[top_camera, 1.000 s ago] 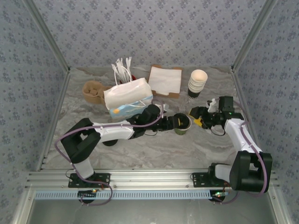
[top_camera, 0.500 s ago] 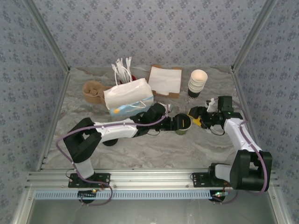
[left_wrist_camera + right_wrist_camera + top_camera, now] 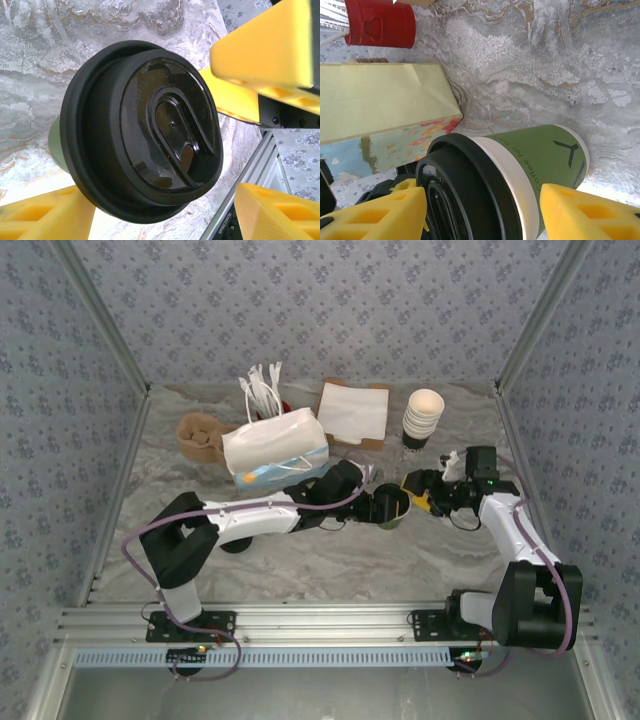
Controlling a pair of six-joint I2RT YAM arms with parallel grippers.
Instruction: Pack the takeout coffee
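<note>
Looking out from the metal rail (image 3: 320, 625) where my arms are bolted, I see bare marbled desk (image 3: 330, 565) first. Beyond it, both arms bend inward to meet at mid-desk. There sits the takeout coffee (image 3: 392, 506), a dark green cup under a black lid, between my two sets of jaws.

My left jaws are open around the lid end. In the left wrist view one yellow pad (image 3: 45, 215) lies partly behind the lid's rim, and the other pad (image 3: 280, 212) stands clear of it with desk showing between. My right jaws come at the cup from the other side and are open too. In the right wrist view their pads (image 3: 590, 210) stand apart, one by the lid end and one by the base end, both nearer the camera than the cup. Whether either touches the cup I cannot tell.

Just past the cup, on my left, is a white paper bag (image 3: 272, 443) with a flowered band. Farther back are a brown bundle (image 3: 200, 436), white plastic cutlery (image 3: 262, 390) in a red can (image 3: 381, 22), white napkins (image 3: 353, 410), and a stack of unlidded cups (image 3: 422, 418).
</note>
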